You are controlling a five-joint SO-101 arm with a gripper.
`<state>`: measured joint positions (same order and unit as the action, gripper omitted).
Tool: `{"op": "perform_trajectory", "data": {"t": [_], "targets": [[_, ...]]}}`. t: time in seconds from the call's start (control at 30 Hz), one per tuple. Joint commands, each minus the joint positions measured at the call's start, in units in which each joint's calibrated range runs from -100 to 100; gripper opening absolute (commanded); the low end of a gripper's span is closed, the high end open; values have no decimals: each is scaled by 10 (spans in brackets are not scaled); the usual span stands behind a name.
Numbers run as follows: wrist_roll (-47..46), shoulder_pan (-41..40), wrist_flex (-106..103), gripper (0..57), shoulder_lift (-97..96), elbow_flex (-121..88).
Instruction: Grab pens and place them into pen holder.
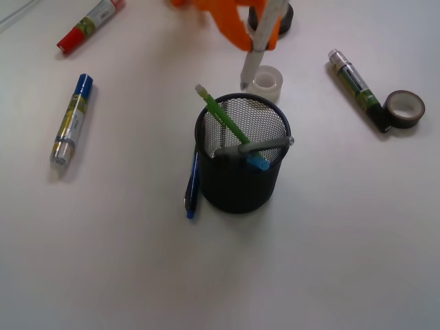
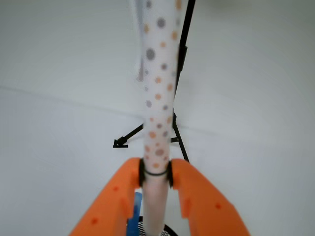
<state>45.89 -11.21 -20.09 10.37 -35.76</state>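
Orange gripper [image 1: 256,42] sits at the top of the front view, jaws clamped on the white-silver pen [image 1: 261,41]; the pen hangs tip-down, slightly tilted, its lower end above the table just behind the pen holder [image 1: 242,180] and in front of the clear tape roll [image 1: 268,81]. In the wrist view the same gripper [image 2: 156,174] pinches the pen [image 2: 158,98] between both orange fingers [image 2: 118,191]; barrel is white with a grey and orange dot pattern, no readable text. A black stand leg with an arrow-shaped foot [image 2: 120,143] shows behind it. Holder stands upright mid-table. Inside it: lime green pen [image 1: 221,115] leaning out over the left rim, grey-silver pen [image 1: 254,146] lying across the opening toward the right rim, light blue pen [image 1: 258,163] with only its end showing low under the grey one. Dark blue-black pen [image 1: 192,185] is outside, on the table against the holder's left wall. Markers lie well apart: blue-capped marker [image 1: 71,121] at left, red-capped marker [image 1: 89,25] top left, black-capped marker [image 1: 359,88] at right, its cap end touching a dark tape roll [image 1: 404,108]. Marker labels are green and yellow, print too small to read. A black tape roll [image 1: 283,19] sits behind the gripper, partly hidden.
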Motion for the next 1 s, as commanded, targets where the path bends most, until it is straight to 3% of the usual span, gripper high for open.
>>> {"op": "perform_trajectory", "data": {"t": [0.0, 0.3, 0.47, 0.57, 0.97], "targets": [[8, 2, -159, 4, 1, -87], [21, -13, -235, 12, -27, -172], [20, -17, -236, 124, -28, -181], [20, -13, -236, 158, -27, -177], [-44, -9, -226, 162, -27, -120]]}}
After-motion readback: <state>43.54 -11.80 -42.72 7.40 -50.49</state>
